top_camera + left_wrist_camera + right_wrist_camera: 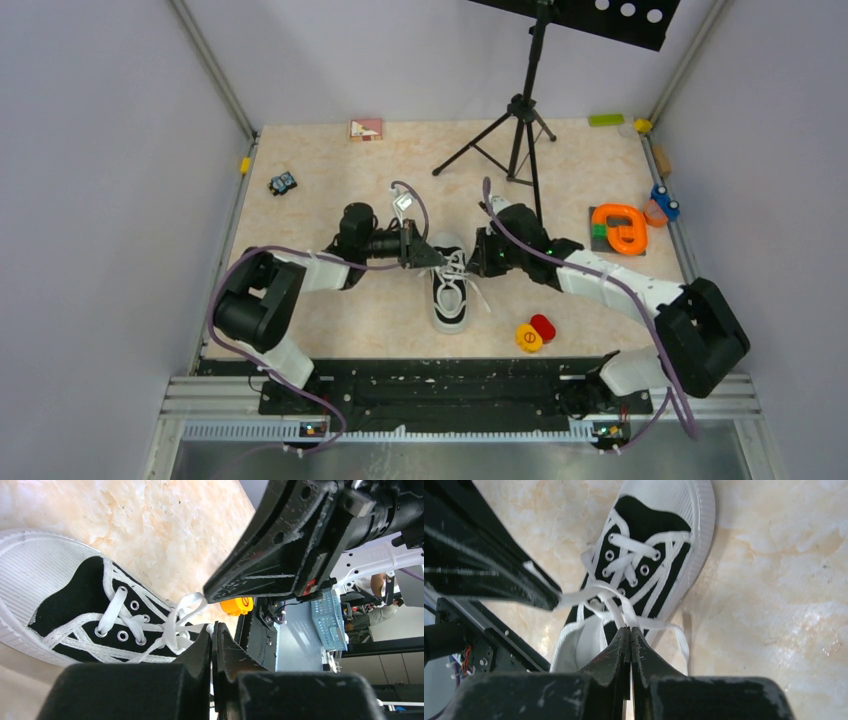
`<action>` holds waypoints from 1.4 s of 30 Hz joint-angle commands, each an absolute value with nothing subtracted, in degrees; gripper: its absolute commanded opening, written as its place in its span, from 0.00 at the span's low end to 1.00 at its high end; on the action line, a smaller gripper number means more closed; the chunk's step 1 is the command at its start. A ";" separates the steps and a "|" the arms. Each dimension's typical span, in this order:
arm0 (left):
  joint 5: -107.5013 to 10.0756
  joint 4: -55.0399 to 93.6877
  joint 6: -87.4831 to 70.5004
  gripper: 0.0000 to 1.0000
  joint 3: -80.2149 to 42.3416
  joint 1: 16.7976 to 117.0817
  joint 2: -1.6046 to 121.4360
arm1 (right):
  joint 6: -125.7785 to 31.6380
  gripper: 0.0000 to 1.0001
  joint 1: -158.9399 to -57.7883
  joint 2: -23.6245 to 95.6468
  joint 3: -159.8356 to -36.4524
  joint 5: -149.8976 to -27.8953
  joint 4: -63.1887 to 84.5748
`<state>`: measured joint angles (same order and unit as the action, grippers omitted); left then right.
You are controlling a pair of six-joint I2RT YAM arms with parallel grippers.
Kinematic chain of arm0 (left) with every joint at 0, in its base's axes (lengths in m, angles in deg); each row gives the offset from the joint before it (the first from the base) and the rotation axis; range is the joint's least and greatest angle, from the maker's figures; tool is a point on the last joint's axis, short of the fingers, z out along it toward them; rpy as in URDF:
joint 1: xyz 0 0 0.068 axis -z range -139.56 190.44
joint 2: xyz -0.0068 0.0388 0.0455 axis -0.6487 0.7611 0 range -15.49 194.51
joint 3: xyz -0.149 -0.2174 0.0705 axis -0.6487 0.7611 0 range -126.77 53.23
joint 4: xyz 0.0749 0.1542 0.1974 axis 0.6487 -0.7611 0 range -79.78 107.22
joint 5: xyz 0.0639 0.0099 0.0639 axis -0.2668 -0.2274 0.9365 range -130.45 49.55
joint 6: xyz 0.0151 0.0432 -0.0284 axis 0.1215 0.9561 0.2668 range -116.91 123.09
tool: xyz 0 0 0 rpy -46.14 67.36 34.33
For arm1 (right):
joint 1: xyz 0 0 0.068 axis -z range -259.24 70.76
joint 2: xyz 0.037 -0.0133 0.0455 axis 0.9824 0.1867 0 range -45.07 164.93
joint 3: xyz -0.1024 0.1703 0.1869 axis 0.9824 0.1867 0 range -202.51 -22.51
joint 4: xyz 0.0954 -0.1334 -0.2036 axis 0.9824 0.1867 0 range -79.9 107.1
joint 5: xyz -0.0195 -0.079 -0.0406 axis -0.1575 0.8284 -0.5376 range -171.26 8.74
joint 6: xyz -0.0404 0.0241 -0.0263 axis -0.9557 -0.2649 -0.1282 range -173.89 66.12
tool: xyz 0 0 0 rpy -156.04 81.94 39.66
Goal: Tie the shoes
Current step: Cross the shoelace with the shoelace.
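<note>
The black sneaker [452,300] with white toe cap and white laces lies mid-table, toe toward the back. Both grippers meet over its tongue end. My left gripper [440,259] comes in from the left, and in its wrist view the left gripper [214,626] is shut on a white lace strand [200,628] running from the crossed laces. My right gripper [474,262] comes in from the right; in its own view the right gripper [628,628] is shut on lace strands [616,605] above the shoe [651,540]. Another strand [576,597] runs taut to the left gripper's tip.
A black tripod stand [520,125] rises behind the shoe. An orange ring toy [620,228] on a dark tile lies at the right, red and yellow discs [535,332] near the front right, a small toy car [283,183] at the back left, and a card [366,129] at the back edge.
</note>
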<state>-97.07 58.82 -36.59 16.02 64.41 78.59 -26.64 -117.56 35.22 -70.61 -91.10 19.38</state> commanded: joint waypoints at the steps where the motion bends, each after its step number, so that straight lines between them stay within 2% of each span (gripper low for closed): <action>1: -98.38 61.79 -36.99 0.00 13.72 64.08 79.47 | -25.81 0.00 -117.65 28.87 -67.34 -93.24 16.48; 10: -100.08 61.62 -37.26 0.00 13.35 64.08 79.95 | -28.14 0.00 -119.27 29.40 -68.46 -95.97 17.51; 11: -100.04 61.60 -37.21 0.00 13.39 64.08 79.91 | -27.71 0.05 -119.19 29.53 -68.78 -94.32 18.04; 13: -99.91 61.60 -37.17 0.00 13.43 64.08 79.87 | -26.67 0.25 -118.38 29.96 -69.53 -91.27 18.36; 15: -99.87 61.60 -37.32 0.00 13.36 64.08 79.87 | -25.91 0.34 -117.18 31.20 -70.92 -90.42 18.65; 16: -99.94 61.53 -37.29 0.00 13.30 64.08 79.85 | -25.67 0.36 -116.72 32.44 -72.00 -90.21 19.29; 22: -100.81 60.42 -36.72 0.00 12.85 64.08 80.21 | -28.36 0.36 -116.26 39.15 -78.05 -90.84 21.71; 31: -100.73 61.03 -36.90 0.00 13.66 64.08 79.76 | -30.70 0.38 -116.06 45.18 -80.14 -93.23 22.62; 33: -100.79 61.00 -36.74 0.00 13.73 64.08 79.74 | -30.66 0.37 -116.06 45.51 -79.97 -93.23 21.96; 35: -100.73 61.08 -36.72 0.00 13.73 64.08 79.69 | -30.62 0.31 -116.06 45.56 -80.07 -93.20 21.85; 38: -100.59 61.12 -36.72 0.00 13.83 64.08 79.69 | -30.58 0.03 -116.06 44.83 -80.12 -93.11 21.54; 39: -100.56 61.16 -36.80 0.00 13.83 64.08 79.63 | -30.52 0.00 -116.06 44.10 -79.83 -92.73 21.42; 42: -100.48 61.22 -36.81 0.00 13.74 64.08 79.61 | -30.90 0.00 -116.14 41.25 -78.69 -92.33 21.31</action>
